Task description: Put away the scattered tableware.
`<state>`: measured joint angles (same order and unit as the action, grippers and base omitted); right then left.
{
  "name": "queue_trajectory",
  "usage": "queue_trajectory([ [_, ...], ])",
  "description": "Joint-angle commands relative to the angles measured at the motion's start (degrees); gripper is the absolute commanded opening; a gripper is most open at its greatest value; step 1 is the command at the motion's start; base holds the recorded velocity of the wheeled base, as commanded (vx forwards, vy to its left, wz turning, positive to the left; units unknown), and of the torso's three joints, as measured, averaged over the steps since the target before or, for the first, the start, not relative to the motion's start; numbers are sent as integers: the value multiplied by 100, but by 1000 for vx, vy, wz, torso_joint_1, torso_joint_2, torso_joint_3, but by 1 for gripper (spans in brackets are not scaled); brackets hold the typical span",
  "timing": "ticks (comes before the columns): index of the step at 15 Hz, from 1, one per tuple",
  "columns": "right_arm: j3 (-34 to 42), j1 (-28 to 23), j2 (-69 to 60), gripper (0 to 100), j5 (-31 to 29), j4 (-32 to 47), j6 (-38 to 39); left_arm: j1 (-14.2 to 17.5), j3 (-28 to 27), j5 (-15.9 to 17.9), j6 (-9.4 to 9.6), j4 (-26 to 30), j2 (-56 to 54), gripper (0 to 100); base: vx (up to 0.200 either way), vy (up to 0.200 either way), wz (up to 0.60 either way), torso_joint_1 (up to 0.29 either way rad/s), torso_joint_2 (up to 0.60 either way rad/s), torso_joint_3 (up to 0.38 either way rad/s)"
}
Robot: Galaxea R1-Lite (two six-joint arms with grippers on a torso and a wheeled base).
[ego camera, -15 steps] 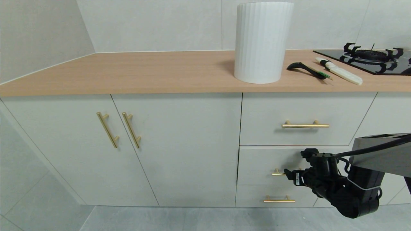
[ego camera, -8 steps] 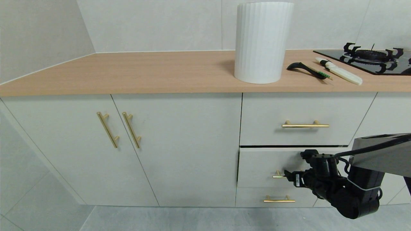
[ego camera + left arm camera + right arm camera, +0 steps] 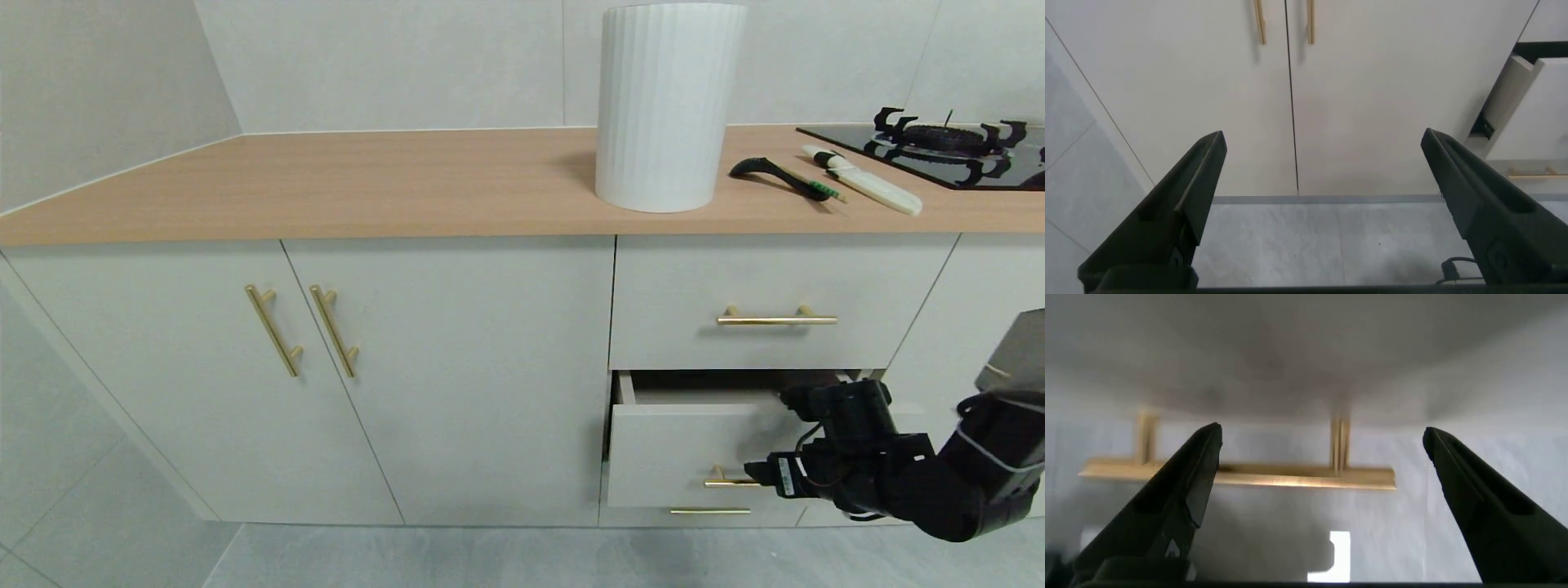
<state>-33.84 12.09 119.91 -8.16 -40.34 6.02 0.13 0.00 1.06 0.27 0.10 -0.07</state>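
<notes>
While the right end effector [image 3: 766, 474] sits low at the brass handle [image 3: 729, 482] of the partly open middle drawer [image 3: 678, 445], its fingers spread wide, the black utensil [image 3: 775, 175] and white utensil [image 3: 863, 190] lie well above it on the desk [image 3: 367, 184].

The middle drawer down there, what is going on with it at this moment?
The right pincer, open, is at the gold handle of the middle drawer, which stands partly pulled out. The left pincer hangs open before the cupboard doors. On the counter, a black utensil and a white knife lie beside a tall white container, not yet put away.
</notes>
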Motion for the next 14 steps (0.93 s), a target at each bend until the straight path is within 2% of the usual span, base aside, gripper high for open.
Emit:
queue_trajectory([
  [1, -158, 241, -1584, 100, 244, 1239, 13, 4, 0, -1, 0, -1, 7, 100, 0, 0, 0, 0, 0, 0],
  [3, -184, 417, -2173, 100, 244, 1599, 13, 4, 0, -1, 0, -1, 7, 100, 0, 0, 0, 0, 0, 0],
  [7, -167, 689, -2472, 100, 183, 1547, 110, 4, 0, -1, 0, -1, 7, 100, 0, 0, 0, 0, 0, 0],
  [13, 79, 724, -1734, 100, -19, 167, 259, 4, 0, -9, 0, -1, 7, 100, 0, 0, 0, 0, 0, 0],
  [14, 141, 724, -1444, 100, -160, -282, 259, -5, 0, -1, 0, -1, 7, 100, 0, 0, 0, 0, 0, 0],
])
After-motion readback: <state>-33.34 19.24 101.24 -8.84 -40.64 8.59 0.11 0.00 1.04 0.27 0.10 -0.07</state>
